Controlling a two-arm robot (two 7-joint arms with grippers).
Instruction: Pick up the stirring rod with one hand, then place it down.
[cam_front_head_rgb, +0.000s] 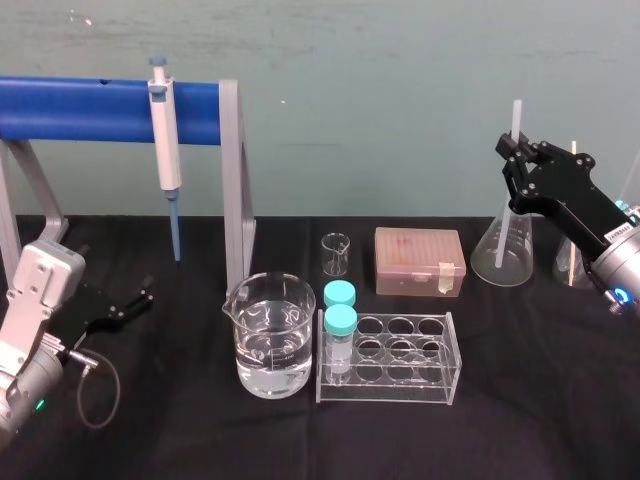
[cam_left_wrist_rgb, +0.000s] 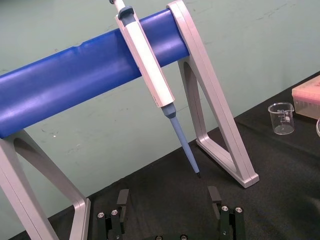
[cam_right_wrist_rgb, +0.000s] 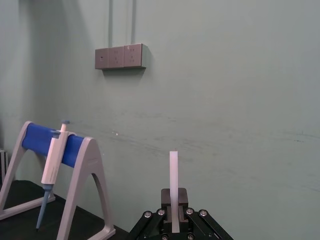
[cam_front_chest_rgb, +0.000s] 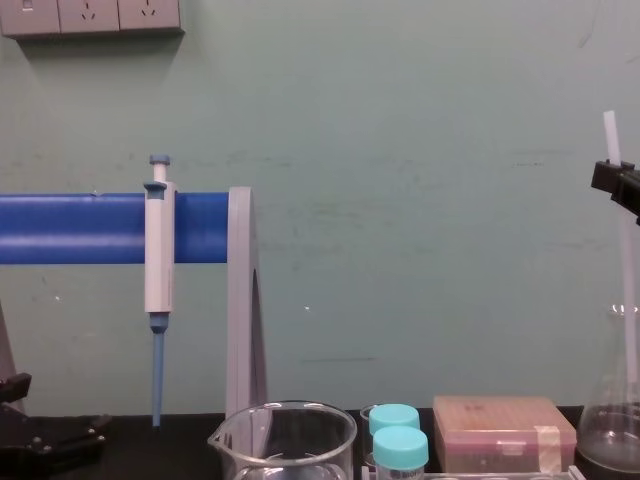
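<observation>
The stirring rod (cam_front_head_rgb: 517, 118) is a thin whitish stick standing nearly upright at the right. My right gripper (cam_front_head_rgb: 512, 155) is shut on it below its top end. Its lower part reaches down into a clear conical flask (cam_front_head_rgb: 502, 255). In the right wrist view the stirring rod (cam_right_wrist_rgb: 173, 180) rises straight out of the closed right gripper (cam_right_wrist_rgb: 174, 199). The chest view shows the stirring rod (cam_front_chest_rgb: 612, 135) and right gripper (cam_front_chest_rgb: 612, 180) at the right edge, above the flask (cam_front_chest_rgb: 610, 440). My left gripper (cam_front_head_rgb: 140, 300) rests low at the left, open and holding nothing; its fingers (cam_left_wrist_rgb: 122, 199) stand wide apart.
A white-and-blue pipette (cam_front_head_rgb: 165, 140) hangs on a blue-barred stand (cam_front_head_rgb: 90, 105) at back left. In the middle stand a water beaker (cam_front_head_rgb: 270, 335), a small beaker (cam_front_head_rgb: 336, 254), a rack (cam_front_head_rgb: 400, 360) with two teal-capped vials and a pink box (cam_front_head_rgb: 420, 260).
</observation>
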